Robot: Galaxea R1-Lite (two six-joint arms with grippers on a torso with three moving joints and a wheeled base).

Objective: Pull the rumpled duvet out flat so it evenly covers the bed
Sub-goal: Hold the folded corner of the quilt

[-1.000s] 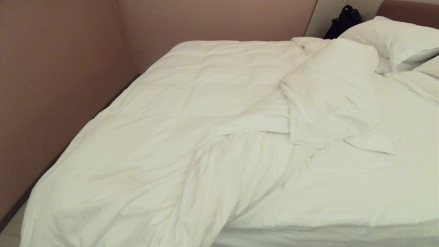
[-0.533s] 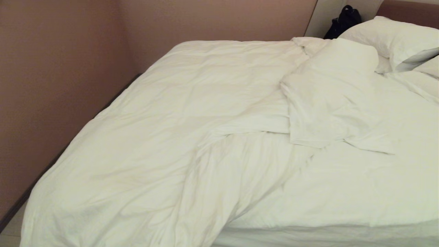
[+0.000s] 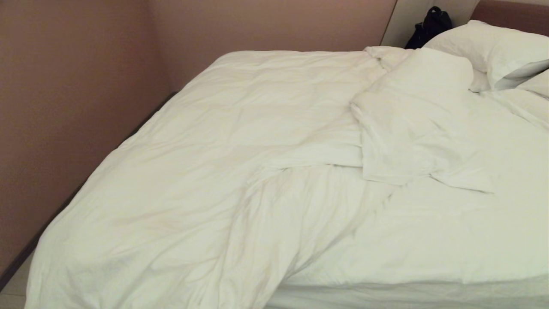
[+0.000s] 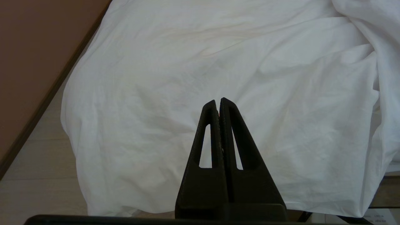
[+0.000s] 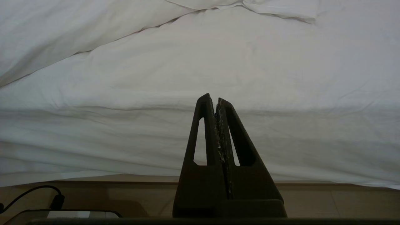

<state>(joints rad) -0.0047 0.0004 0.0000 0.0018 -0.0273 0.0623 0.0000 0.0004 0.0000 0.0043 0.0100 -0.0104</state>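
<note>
Left tool and right tool are both pressed together, empty, low before the near bed edge. The duvet fills the frame's left, folded back at upper right, baring sheet lower right. Best bet: part a tool, pinch that folded edge, draw it right evenly

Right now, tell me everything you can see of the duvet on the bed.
The duvet is plain white, thick and puffy, looking like soft cotton with loose creases. It lies rumpled over the left side of the bed, its near corner hanging over the edge toward the floor. Its upper right part is folded back in a heap near the pillows. Neither gripper touches it.
</note>
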